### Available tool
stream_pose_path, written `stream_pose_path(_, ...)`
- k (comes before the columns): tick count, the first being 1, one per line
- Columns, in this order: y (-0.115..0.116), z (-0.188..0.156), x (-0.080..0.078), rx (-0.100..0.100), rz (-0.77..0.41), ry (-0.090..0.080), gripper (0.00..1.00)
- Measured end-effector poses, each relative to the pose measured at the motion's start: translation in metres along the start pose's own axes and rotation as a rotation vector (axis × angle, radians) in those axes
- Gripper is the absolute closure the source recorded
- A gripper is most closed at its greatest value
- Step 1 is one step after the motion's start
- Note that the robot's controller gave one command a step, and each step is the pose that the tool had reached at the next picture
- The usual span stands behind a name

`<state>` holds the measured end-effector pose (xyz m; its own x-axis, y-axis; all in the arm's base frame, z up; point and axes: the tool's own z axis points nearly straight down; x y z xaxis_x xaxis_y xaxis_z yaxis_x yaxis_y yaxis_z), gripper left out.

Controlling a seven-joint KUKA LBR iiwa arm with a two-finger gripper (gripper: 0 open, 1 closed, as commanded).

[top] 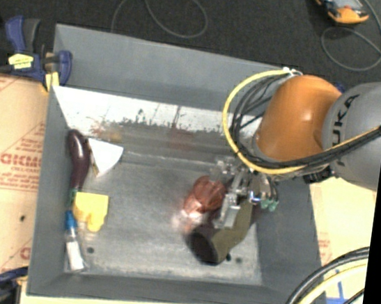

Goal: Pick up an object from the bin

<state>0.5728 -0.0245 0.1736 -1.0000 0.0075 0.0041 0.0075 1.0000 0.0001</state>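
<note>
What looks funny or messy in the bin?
Nothing looks spilled or broken. A dark olive tube lies slanted beside a reddish lump, right by the gripper. The other things sit in a loose row along the left wall of the bin.

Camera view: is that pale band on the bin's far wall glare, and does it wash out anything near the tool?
Camera view: yes, the band on the bin's far wall is light reflected off bare metal. It stops short of the tool; the reddish crumpled thing and dark olive cylinder beside it lie on floor with a small patch of glare.
</note>
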Motion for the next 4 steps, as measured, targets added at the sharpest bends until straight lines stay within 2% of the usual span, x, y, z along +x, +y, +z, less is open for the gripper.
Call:
stream_pose_path(1,0.000,-0.005,-0.001,0.001,-0.001,-0.008,0.00)
stream_pose_path(2,-0.004,0.035,0.008,0.000,0.010,-0.016,0.00)
stream_pose_path(3,-0.006,0.084,0.017,0.000,0.016,-0.011,0.00)
stream_pose_path(4,-0.010,0.101,0.043,-0.001,0.052,-0.027,1.00)
